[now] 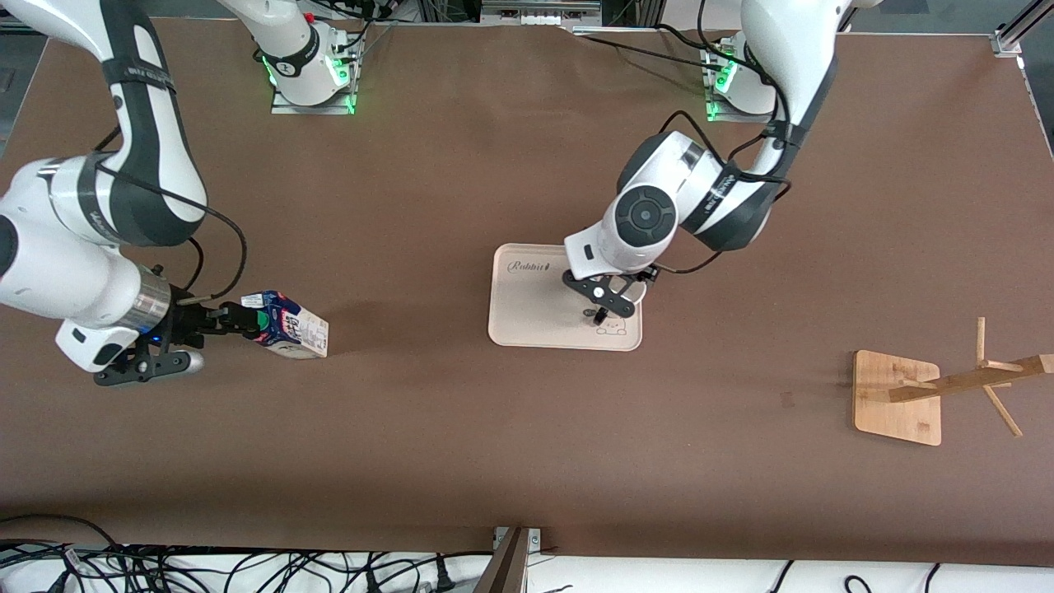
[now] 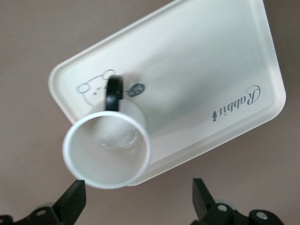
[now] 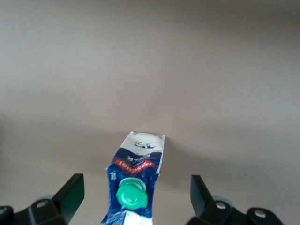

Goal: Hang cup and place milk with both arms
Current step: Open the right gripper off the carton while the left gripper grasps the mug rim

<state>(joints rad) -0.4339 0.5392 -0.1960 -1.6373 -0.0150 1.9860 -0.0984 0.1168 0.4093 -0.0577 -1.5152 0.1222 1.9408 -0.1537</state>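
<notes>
Brown table (image 1: pixel 527 461); left tool (image 1: pixel 603 306) wide over cup (image 2: pixel 108 152) on tray (image 1: pixel 527 317), right tool (image 1: pixel 235 319) wide over milk (image 1: pixel 292 325).

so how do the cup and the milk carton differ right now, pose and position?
The cup stands upright on the rabbit tray; the milk carton stands upright on the bare table, toward the right arm's end. The cup is plain white with a black handle; the carton is blue-and-white with a green cap. Shared: each has an open pincer, left pincer and right pincer, above it, ungripped.
</notes>
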